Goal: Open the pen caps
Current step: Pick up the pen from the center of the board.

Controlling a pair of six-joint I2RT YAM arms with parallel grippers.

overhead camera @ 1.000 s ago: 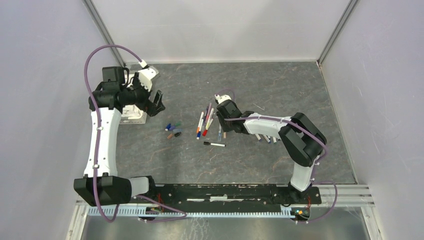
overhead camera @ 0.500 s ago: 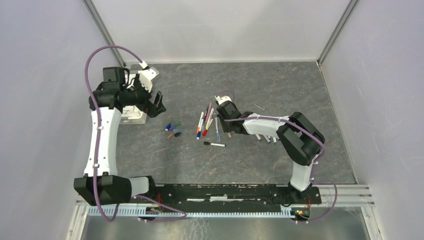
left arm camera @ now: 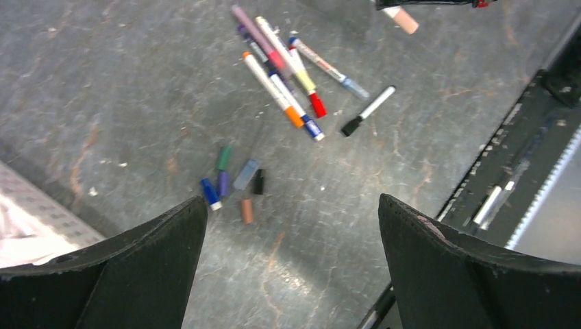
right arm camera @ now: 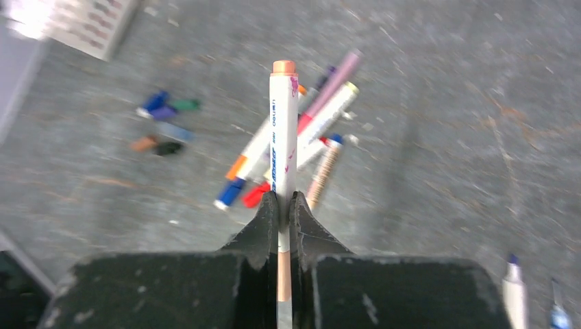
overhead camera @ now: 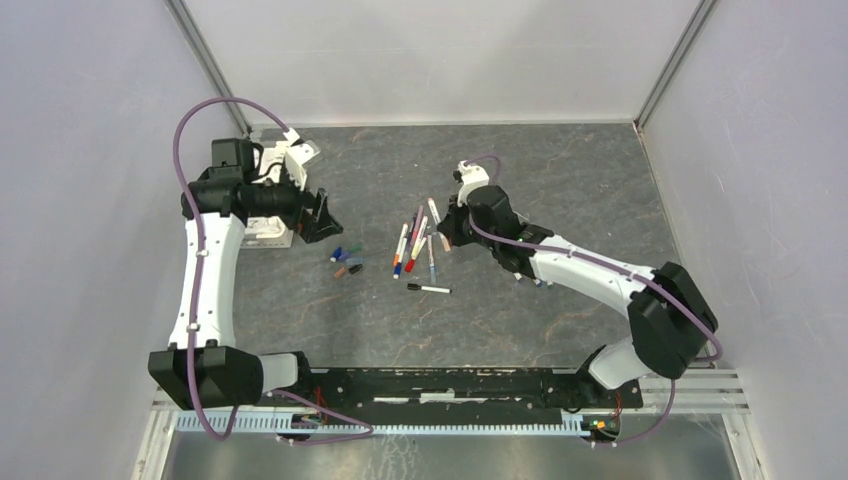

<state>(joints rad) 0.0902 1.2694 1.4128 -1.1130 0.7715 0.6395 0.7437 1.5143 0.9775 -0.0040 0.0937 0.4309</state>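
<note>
My right gripper (right arm camera: 283, 200) is pinched shut on a slim white pen with peach ends (right arm camera: 283, 130), holding it in the air over the right edge of the heap of capped white marker pens (overhead camera: 412, 240) that lies mid-table. Peach shows at the pen's far tip and again down between the fingers; I cannot tell which end is the cap. The pens in the heap carry orange, blue, red and yellow ends and lie crossed over one another.

The small loose plastic caps (left arm camera: 233, 181) (blue, purple, green, pale blue, black and brown) sit in a tight cluster to the left of the heap, clear of it.

My left gripper (left arm camera: 291, 205) is spread wide with nothing between its fingers. It hovers farther left of the heap than the caps do, looking down over both. A lone white pen with a black cap (overhead camera: 428, 289) lies just on the near side of the heap. The white perforated tray (overhead camera: 268, 228) sits left of the heap, beyond the caps.
</note>
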